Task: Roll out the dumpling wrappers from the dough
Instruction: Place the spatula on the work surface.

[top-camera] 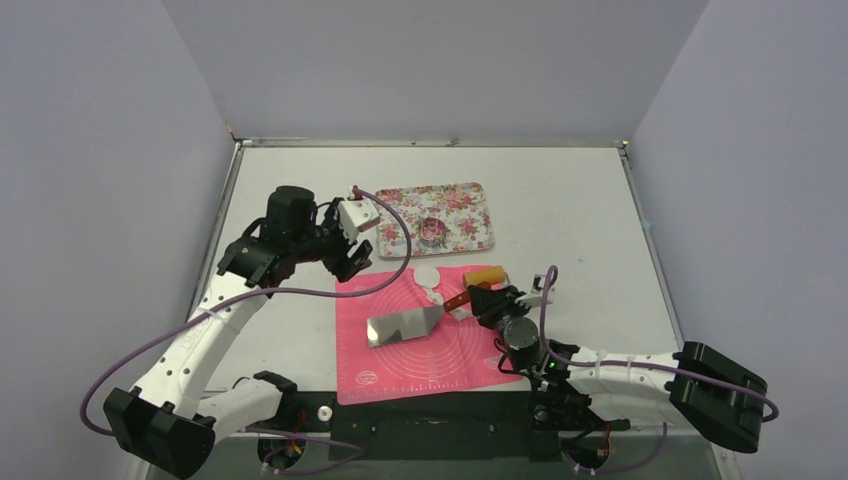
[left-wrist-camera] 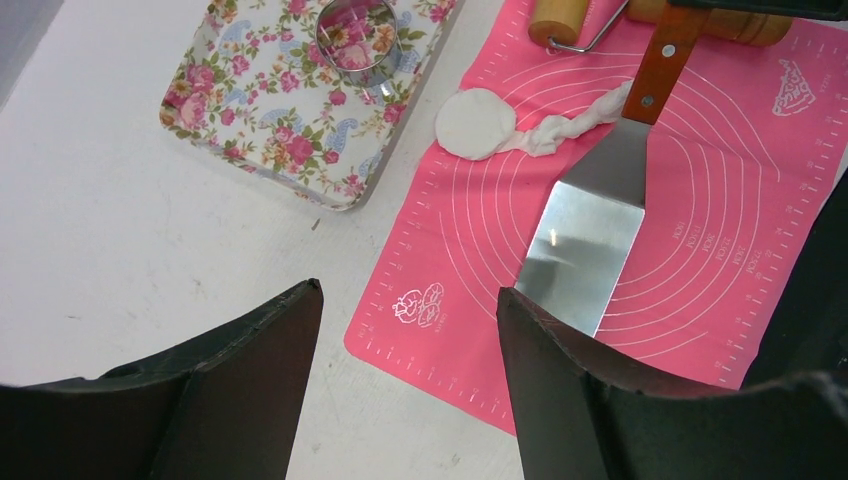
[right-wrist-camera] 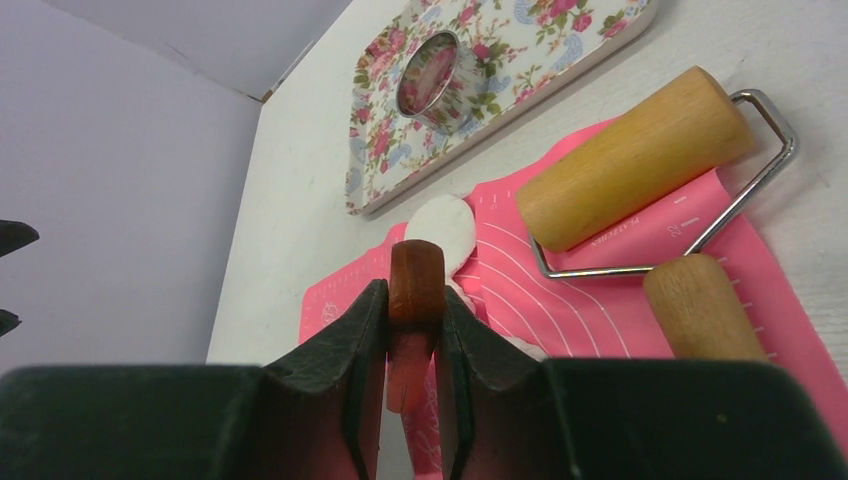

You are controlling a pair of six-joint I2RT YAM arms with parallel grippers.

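Top external: two arms reach over a grey table point(top-camera: 570, 220); a pink mat point(top-camera: 420, 375) with printed circles and rulers lies at the near middle.
Dumpling wrapper: one thin white round disc, the dumpling wrapper point(left-wrist-camera: 476, 123), lies flat near the middle of the mat's far side, close to the mat's edge and near the tray.
Dough: a twisted white strand of dough point(left-wrist-camera: 575, 125) lies on the mat; one end touches the disc and the other end reaches the neck of the spatula.
Left gripper: the left gripper point(left-wrist-camera: 410, 295) hangs above the table, beside the left edge of the mat; its two dark fingers stand wide apart and nothing is between them.
Right gripper: the right gripper point(right-wrist-camera: 412, 300) is closed tight on the reddish wooden handle of the spatula point(left-wrist-camera: 580, 250).
Spatula: the shiny metal blade is over the middle of the mat and points toward the left arm; whether it touches the mat, I cannot tell.
Rolling pin: a small wooden rolling pin point(right-wrist-camera: 630, 160) with a wire frame lies at the far-right corner of the mat.
Tray: a flowered tray point(left-wrist-camera: 260, 110) sits on the table just behind the mat.
Ring cutter: a metal ring cutter point(left-wrist-camera: 355, 35) stands upright inside the tray.
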